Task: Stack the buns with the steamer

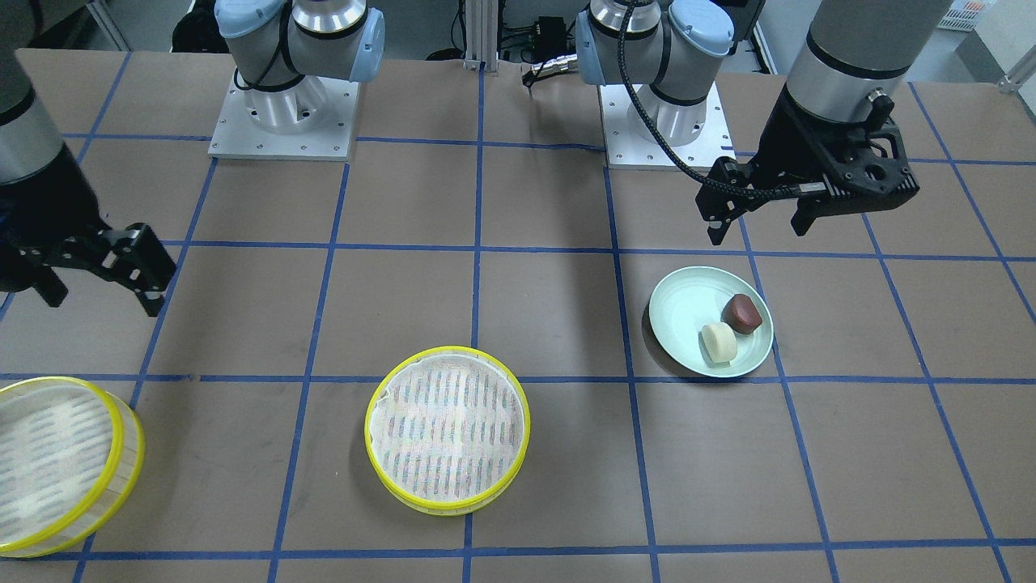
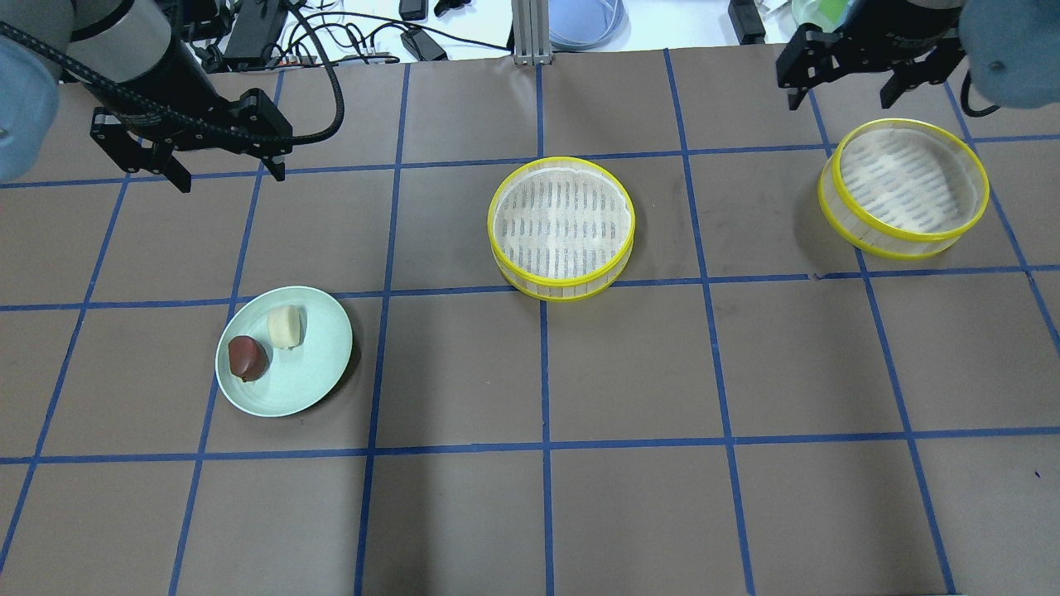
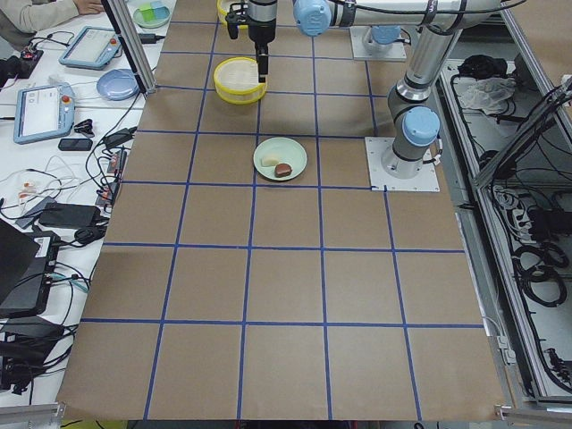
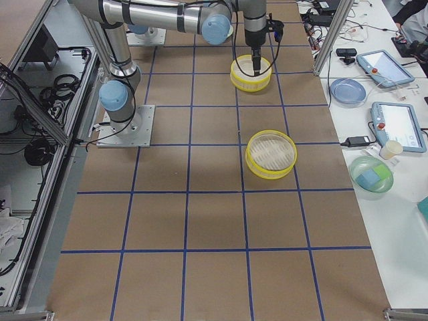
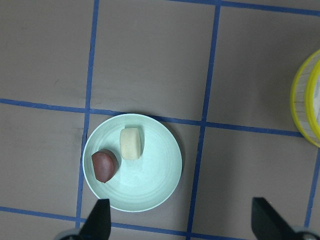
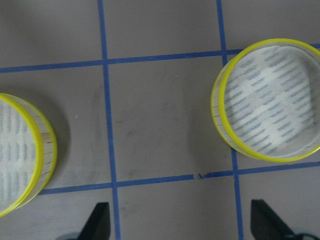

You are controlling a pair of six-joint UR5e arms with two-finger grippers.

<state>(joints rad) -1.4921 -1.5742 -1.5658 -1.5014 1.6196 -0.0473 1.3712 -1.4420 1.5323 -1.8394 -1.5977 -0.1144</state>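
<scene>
A cream-white bun (image 2: 286, 326) and a dark reddish-brown bun (image 2: 247, 358) lie side by side on a mint-green plate (image 2: 308, 374); they also show in the left wrist view, cream bun (image 5: 131, 143) and brown bun (image 5: 104, 166). One empty yellow-rimmed steamer tray (image 2: 562, 217) stands at the table's middle. The other steamer tray (image 2: 904, 178) stands at the right. My left gripper (image 2: 230, 174) is open and empty, above the table beyond the plate. My right gripper (image 2: 840, 98) is open and empty, just beyond the right tray.
Blue tape lines divide the brown table into squares. The two arm bases (image 1: 283, 121) stand at the robot's edge. Tablets, cables and dishes lie on the white side bench (image 4: 394, 134) past the table's far edge.
</scene>
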